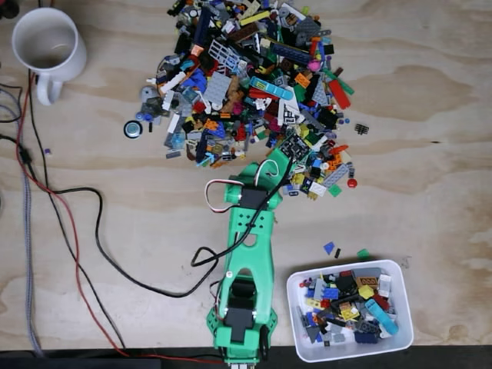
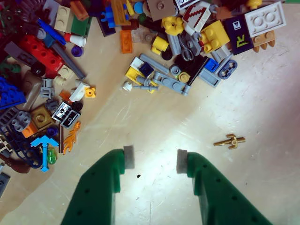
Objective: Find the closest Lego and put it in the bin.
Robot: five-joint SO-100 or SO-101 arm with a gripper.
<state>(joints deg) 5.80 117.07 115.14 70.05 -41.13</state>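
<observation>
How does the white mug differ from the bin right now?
The mug is round with a handle; the bin is rectangular with rounded corners. The mug looks empty of bricks; the bin holds many Lego pieces. In the fixed view the mug stands top left, the bin bottom right beside the arm. Both are white.

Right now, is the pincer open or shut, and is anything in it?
Pincer: open and empty, pads apart over bare wood at the near edge of the Lego pile.
</observation>
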